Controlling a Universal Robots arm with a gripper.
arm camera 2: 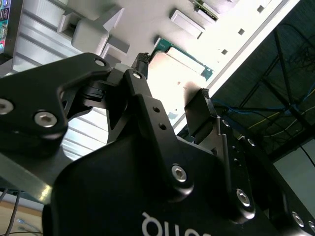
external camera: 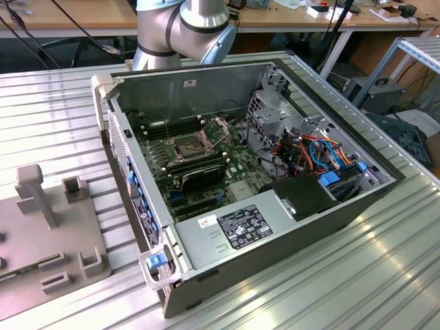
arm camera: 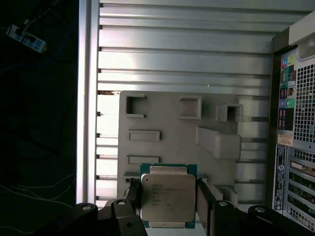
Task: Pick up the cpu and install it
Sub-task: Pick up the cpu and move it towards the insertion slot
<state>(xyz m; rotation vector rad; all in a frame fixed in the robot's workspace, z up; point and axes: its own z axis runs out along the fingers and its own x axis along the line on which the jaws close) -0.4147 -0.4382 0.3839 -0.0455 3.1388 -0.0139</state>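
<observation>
Handling: the cpu (arm camera: pixel 167 199) looks light, thin and stiff, but probably fragile on its underside. It is best held by two opposite edges only, kept level, with just enough squeeze to stop a slip on the smooth rim.
Look: a flat square with a dull silver-grey metal lid carrying fine print. The lid sits on a slightly larger green board that shows as a narrow border.
Gripper: in the first wrist view the gripper (arm camera: pixel 168 191) has its black fingers (arm camera: pixel 203 196) pressed against two opposite sides of the cpu, pinching it.
Place: the cpu hangs in that pinch, clear above the grey fixture plate (arm camera: pixel 167 142). The plate lies on the ribbed table (external camera: pixel 55 117), to the exterior view's left of the open computer case (external camera: pixel 199 89).
Socket: inside the case sits the dark socket (external camera: pixel 187 146) — its metal frame looks swung open — well apart from the cpu.
</observation>
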